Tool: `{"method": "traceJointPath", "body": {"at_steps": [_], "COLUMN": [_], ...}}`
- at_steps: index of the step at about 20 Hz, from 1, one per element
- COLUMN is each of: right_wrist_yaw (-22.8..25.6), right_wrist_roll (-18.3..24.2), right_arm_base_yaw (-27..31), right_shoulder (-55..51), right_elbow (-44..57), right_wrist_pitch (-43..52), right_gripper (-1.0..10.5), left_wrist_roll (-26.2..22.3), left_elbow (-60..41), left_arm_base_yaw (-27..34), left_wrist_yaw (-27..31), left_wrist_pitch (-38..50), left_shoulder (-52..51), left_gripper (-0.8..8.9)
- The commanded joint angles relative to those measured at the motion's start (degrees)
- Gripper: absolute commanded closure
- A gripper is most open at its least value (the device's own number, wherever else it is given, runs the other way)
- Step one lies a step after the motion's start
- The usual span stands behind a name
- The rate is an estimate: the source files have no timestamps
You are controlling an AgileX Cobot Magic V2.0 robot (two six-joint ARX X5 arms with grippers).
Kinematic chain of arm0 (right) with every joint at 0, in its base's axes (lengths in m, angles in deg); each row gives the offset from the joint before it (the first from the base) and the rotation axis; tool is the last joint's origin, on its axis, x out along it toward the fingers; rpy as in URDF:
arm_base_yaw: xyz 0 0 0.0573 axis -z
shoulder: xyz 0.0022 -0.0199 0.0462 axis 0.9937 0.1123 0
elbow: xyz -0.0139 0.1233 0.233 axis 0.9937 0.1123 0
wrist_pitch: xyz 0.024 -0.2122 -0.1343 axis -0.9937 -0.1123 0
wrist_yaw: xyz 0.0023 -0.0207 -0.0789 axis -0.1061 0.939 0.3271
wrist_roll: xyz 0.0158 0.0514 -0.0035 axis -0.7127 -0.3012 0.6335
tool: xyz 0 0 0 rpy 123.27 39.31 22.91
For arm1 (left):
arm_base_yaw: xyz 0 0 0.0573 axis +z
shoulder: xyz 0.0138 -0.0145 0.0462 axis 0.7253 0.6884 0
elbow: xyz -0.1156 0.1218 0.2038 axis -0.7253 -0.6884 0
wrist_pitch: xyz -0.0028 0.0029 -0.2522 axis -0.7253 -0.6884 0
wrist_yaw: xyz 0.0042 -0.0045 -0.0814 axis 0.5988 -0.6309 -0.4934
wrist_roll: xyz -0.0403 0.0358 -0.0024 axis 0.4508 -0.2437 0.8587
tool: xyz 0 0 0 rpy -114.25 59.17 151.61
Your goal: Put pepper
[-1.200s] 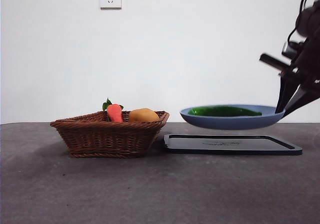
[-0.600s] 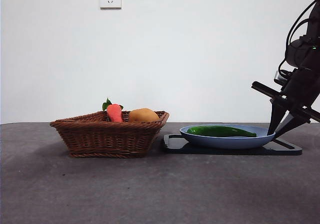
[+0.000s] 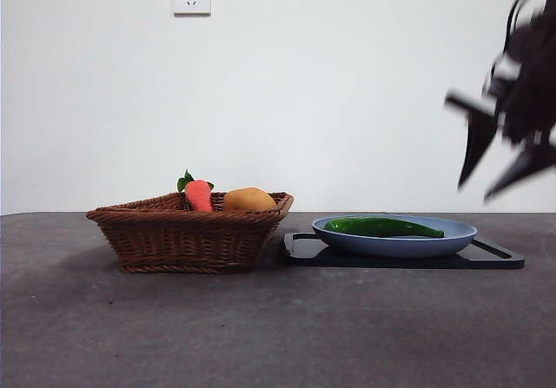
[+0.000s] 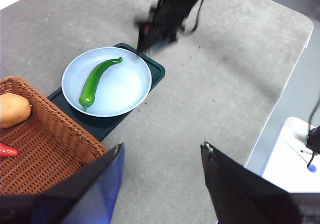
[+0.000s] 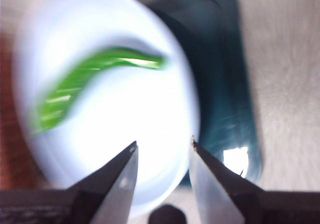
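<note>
The long dark-green pepper (image 3: pixel 382 226) lies in a light blue plate (image 3: pixel 456 239) that rests on a dark tray (image 3: pixel 304 251). It also shows in the left wrist view (image 4: pixel 96 81) and, blurred, in the right wrist view (image 5: pixel 90 78). My right gripper (image 3: pixel 495 175) hangs open and empty in the air above the plate's right rim, blurred by motion; its own view (image 5: pixel 162 146) shows the jaws apart over the plate (image 5: pixel 165 134). My left gripper (image 4: pixel 160 154) is open and empty, high above the table.
A brown wicker basket (image 3: pixel 187 236) stands left of the tray and holds a red-orange carrot (image 3: pixel 199 194) and an orange-yellow fruit (image 3: pixel 249 200). The tray (image 4: pixel 155 71) lies near the basket (image 4: pixel 45 144). The grey table's rounded corner (image 4: pixel 300 26) is beyond.
The plate with the pepper came down from the air onto the tray. My right gripper let go of its rim and has risen up and away.
</note>
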Motion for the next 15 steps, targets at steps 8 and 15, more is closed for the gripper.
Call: {"method": "traceJointPath", "body": {"at_steps": [8, 15], "right_wrist_yaw": [0.0, 0.3], "right_wrist_roll": [15.5, 15.4], "right_arm_base_yaw": [-5.9, -14.5], "right_shoulder": [-31.6, -48.6], "right_elbow": [-1.3, -1.3], "right_wrist_pitch": [-24.7, -35.3], "right_gripper": [7.6, 7.7], "left_wrist_roll": [0.1, 0.2], "left_elbow": [1.3, 1.3], "left_arm_base_yaw": [-0.5, -0.5], "left_wrist_yaw": [0.1, 0.1], "left_wrist_pitch": [0.0, -1.8], "left_shoulder": [0.4, 0.4], "left_gripper": [5.42, 5.42]}}
